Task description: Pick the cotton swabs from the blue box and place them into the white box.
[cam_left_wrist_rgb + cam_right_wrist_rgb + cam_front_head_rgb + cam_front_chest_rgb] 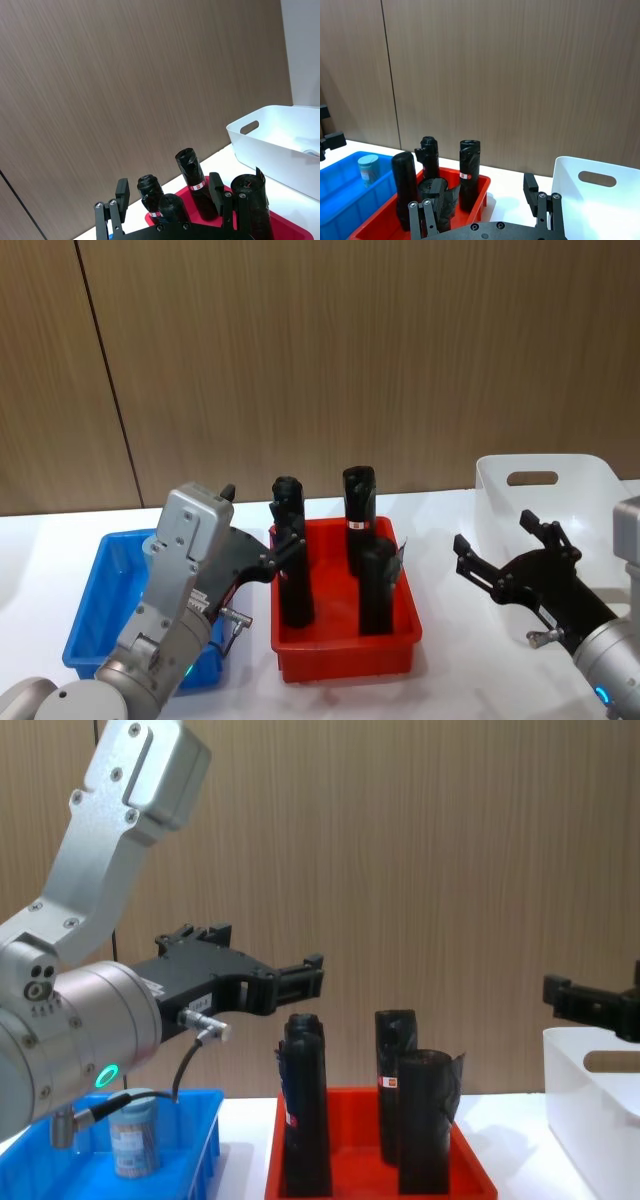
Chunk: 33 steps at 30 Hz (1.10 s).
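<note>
Facing a wood wall (350, 360), left gripper (169, 191) and right gripper (495, 532) gape empty above table (450, 665).

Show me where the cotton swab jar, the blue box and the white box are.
cotton swab jar (368, 171), right wrist view, on its body under the lid.
blue box (105, 592), head view, on its bare floor.
white box (585, 476), head view, on the wall beside the handle slot.

Cotton swabs (133, 1130) upright inside the blue box (95, 600).
It is a clear jar with a pale blue lid; the white box (590, 485) stands well apart, at the right.
</note>
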Tool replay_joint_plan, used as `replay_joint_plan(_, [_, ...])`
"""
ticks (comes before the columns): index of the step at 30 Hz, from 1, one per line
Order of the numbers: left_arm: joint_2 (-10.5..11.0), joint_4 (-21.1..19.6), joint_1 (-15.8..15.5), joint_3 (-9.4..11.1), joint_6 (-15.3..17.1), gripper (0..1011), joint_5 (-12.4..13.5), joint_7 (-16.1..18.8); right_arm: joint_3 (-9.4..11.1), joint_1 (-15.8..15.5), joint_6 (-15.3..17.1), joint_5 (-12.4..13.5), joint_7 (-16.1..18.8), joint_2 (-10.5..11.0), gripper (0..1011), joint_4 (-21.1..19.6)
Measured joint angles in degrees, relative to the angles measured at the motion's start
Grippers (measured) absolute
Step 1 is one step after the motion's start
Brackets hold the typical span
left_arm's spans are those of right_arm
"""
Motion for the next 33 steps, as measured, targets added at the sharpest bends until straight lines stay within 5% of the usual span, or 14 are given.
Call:
replay_joint_plan(15, [0.00, 0.03, 0.00, -0.02, 0.04, 1004, -0.03, 0.00, 0.04, 1.59, 2.46, 0.70, 6.50, 0.26, 1001, 2.42])
replay_joint_plan(33, [0.00, 0.03, 0.00, -0.02, 0.08, 1004, -0.03, -0.01, -1.40, 7.64, 4.46, -2.37, 12.18, -2.74, 1002, 10.72])
